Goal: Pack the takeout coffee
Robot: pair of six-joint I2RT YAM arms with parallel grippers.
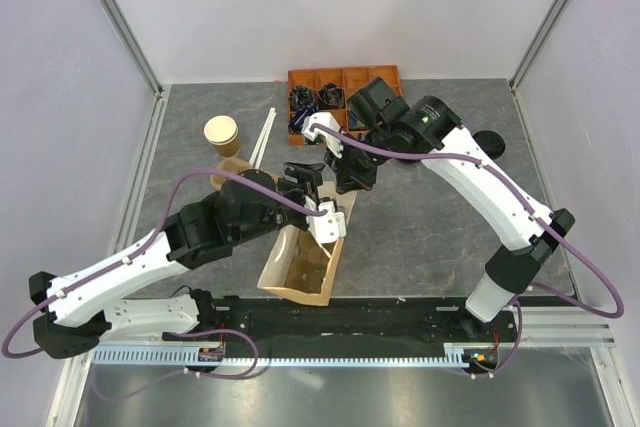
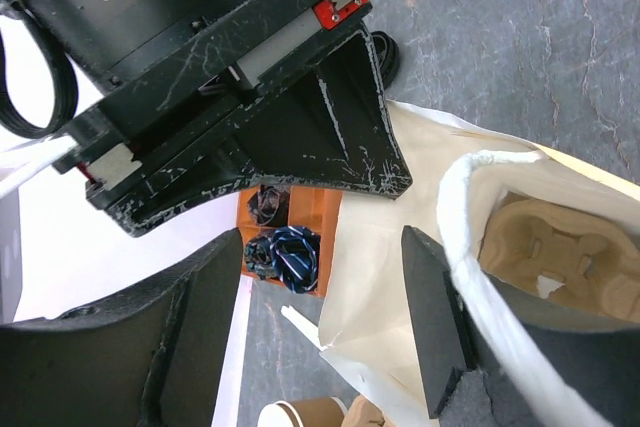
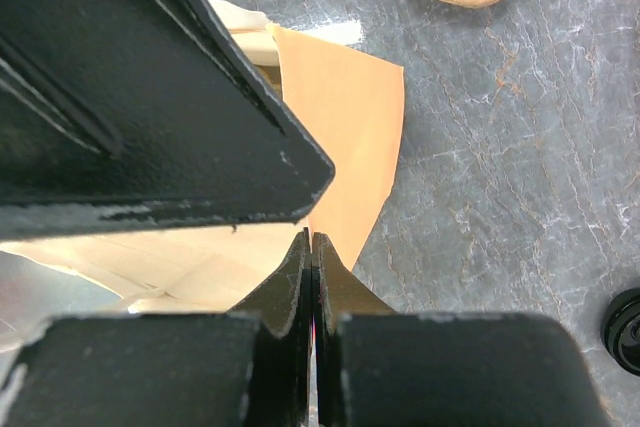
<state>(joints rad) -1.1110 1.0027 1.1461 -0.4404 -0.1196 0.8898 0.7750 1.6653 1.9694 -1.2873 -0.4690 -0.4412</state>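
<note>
While the right gripper (image 3: 312, 239) sits at the far rim of the paper bag (image 1: 298, 272) with fingers pressed together, the left gripper (image 2: 322, 247) has fingers spread across the bag's mouth edge. A pulp carrier (image 2: 560, 247) lies inside. Takeout coffee: on the table at upper left, by the white sticks. A black round lid (image 1: 487, 142) shows far right, beside the right arm.

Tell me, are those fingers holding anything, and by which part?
The right fingers look pinched shut on the top edge of the paper bag. The left fingers stand open at the bag's mouth, clamping nothing.
</note>
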